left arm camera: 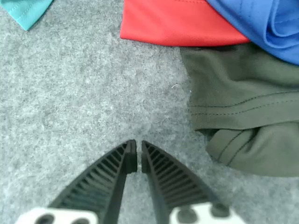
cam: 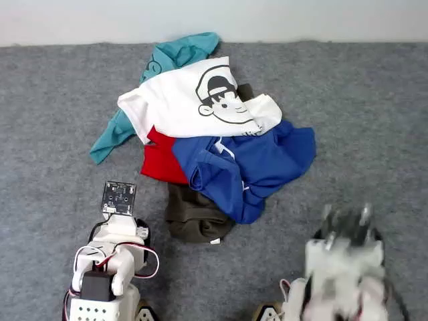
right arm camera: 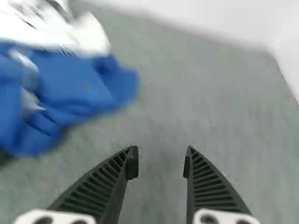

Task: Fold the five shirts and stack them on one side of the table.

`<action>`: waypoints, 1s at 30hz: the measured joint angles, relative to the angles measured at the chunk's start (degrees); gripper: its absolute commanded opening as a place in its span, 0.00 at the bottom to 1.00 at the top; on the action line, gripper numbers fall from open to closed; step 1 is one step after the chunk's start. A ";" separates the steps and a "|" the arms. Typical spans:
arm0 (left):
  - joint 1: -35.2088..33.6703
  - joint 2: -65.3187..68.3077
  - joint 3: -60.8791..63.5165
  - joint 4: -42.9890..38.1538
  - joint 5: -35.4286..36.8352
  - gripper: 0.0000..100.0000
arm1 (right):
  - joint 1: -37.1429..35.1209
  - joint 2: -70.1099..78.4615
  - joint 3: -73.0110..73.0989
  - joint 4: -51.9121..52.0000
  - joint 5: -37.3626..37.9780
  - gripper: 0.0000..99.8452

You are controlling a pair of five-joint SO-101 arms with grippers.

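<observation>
A heap of shirts lies at the table's middle: a white shirt point(cam: 194, 100) with a cartoon face on top, a teal shirt point(cam: 160, 67) under it, a red shirt point(cam: 159, 160), a blue shirt point(cam: 247, 164) and a dark olive shirt point(cam: 194, 214) at the front. In the left wrist view my left gripper point(left arm camera: 138, 158) is shut over bare grey felt, short of the olive shirt point(left arm camera: 243, 116) and red shirt point(left arm camera: 177, 23). My right gripper point(right arm camera: 159, 163) is open above the felt, empty, with the blue shirt point(right arm camera: 60, 102) ahead of it.
Grey felt point(cam: 361, 100) covers the table, with a pale wall along the far edge. The left arm's base point(cam: 110, 267) stands at the front left and the right arm point(cam: 344, 267) at the front right. Bare felt spreads to both sides of the heap.
</observation>
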 measured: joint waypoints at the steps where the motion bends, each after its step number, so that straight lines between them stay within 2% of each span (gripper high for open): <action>1: 0.00 0.00 0.00 0.00 0.00 0.03 | 0.97 1.32 -0.26 0.00 0.00 0.18; 3: 0.18 0.00 0.00 0.00 0.00 0.03 | 2.20 9.23 0.35 -0.35 0.09 0.18; 7: 0.00 0.00 0.00 0.00 0.00 0.03 | 2.37 35.34 3.08 -2.37 3.25 0.18; 12: 0.18 0.00 0.00 0.00 0.00 0.03 | 2.37 51.34 6.15 -8.53 5.54 0.18; 18: 0.00 0.00 0.00 0.00 0.00 0.03 | 2.37 57.93 6.86 -15.03 3.69 0.18; 30: 0.18 0.00 0.00 0.00 0.00 0.03 | 2.37 58.55 9.14 -24.09 3.43 0.18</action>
